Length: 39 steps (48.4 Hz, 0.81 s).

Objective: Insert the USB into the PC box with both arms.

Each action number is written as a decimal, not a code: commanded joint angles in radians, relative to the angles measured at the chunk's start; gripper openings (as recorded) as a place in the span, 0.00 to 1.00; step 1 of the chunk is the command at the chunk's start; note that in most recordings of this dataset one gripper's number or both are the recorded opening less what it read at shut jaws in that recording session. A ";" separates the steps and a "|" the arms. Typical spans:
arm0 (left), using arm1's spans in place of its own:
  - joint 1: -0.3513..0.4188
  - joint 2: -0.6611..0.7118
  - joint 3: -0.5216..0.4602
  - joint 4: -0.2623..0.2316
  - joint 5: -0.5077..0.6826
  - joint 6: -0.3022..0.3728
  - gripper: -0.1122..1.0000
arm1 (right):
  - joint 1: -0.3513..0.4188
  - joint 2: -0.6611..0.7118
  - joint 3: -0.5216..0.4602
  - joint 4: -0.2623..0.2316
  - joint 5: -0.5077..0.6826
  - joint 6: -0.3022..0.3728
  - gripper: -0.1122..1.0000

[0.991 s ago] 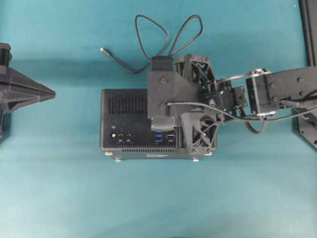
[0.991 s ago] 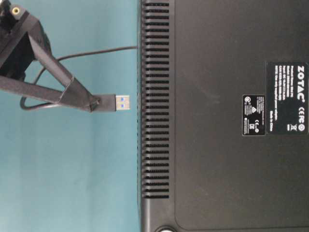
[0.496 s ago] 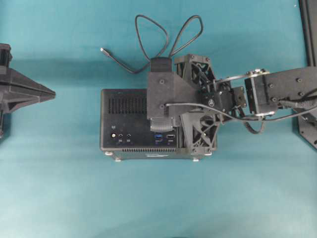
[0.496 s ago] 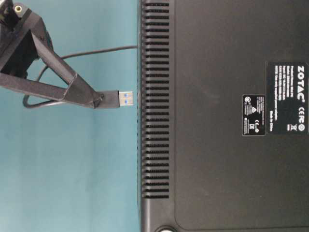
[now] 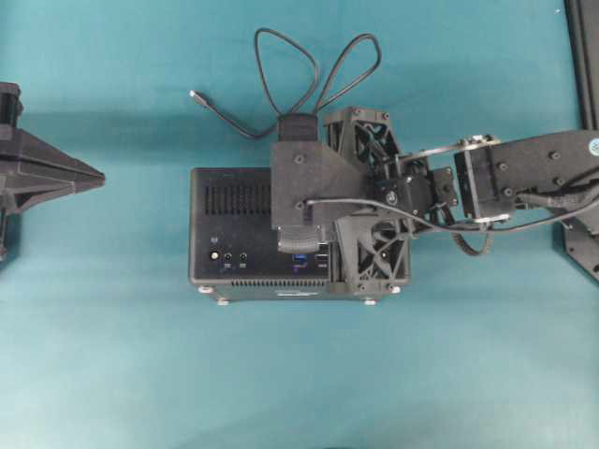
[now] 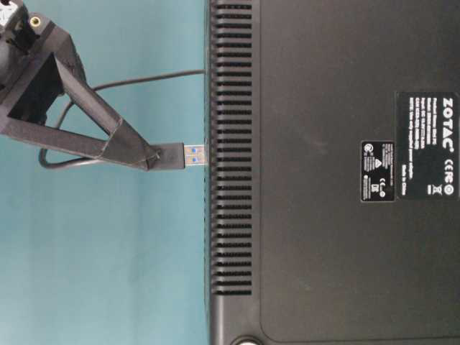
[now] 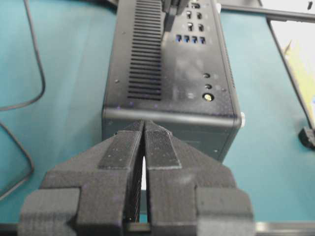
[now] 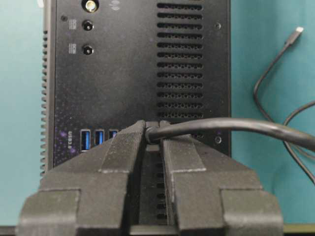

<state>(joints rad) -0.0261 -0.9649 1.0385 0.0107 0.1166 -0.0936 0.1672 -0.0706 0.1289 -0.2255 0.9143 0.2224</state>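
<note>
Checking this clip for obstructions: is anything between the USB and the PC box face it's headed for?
Nothing visible. In the table-level view the USB, held by the right end effector, has its tip right at the PC box; whether it lines up with a port can't be told.

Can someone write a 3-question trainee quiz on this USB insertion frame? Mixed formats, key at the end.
1. True or false: the left gripper is shut and holds nothing.
2. Multiple choice: in the table-level view, where is the metal tip of the USB?
A. lying flat on the table
B. right at the face of the PC box, with no clear gap showing
C. dangling far above the box
3. Fill in: the right gripper is shut on the ____, with the cable trailing out to one side.

Key
1. True.
2. B; whether the tip has entered a port cannot be told.
3. USB.
</note>
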 commanded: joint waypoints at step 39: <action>-0.002 -0.014 0.006 0.002 -0.005 -0.014 0.10 | 0.018 -0.023 0.005 0.028 -0.002 -0.008 0.21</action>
<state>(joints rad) -0.0261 -0.9833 1.0554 0.0107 0.1150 -0.1058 0.1764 -0.0752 0.1396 -0.2025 0.9097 0.2224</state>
